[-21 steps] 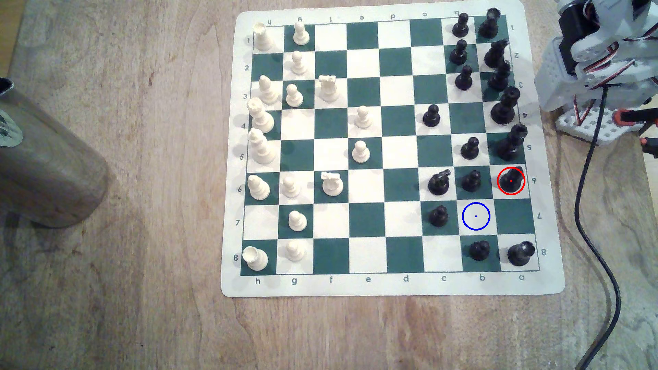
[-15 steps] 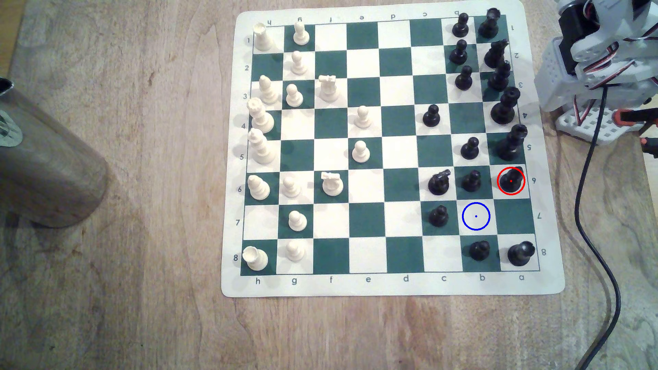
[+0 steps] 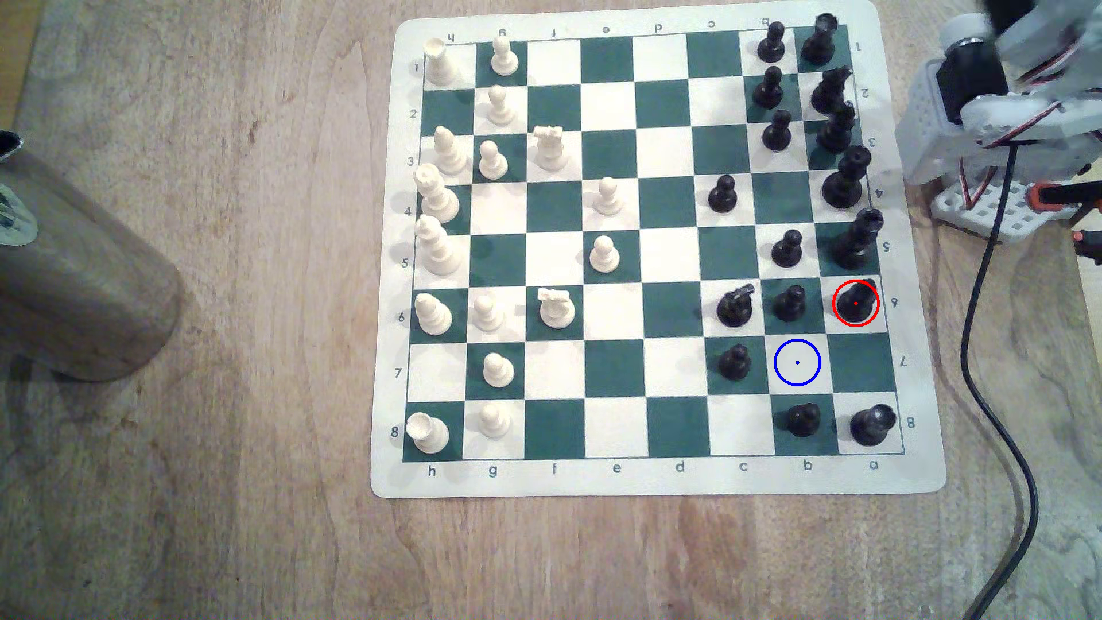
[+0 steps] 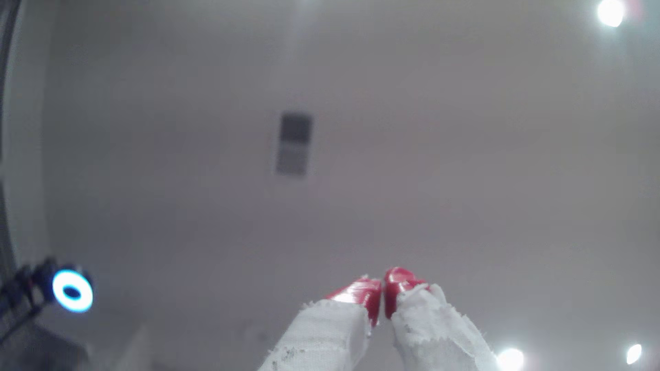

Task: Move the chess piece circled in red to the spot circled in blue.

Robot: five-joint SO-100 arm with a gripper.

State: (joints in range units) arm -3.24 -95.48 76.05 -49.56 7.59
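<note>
Black bishop [image 3: 856, 303] upright in its red ring on the a-file square at the chessboard's [image 3: 656, 477] edge | blue-ringed spot [image 3: 797, 362] bare, diagonally adjacent | hand [image 4: 382, 287] pointed at the ceiling, red tips pressed together, holding nothing | arm [image 3: 1008, 107] off the board on the bench [image 3: 209, 357].

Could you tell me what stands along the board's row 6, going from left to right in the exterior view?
White bishop → white pawn → white knight → black knight → black pawn → red-circled black chess piece.
</note>
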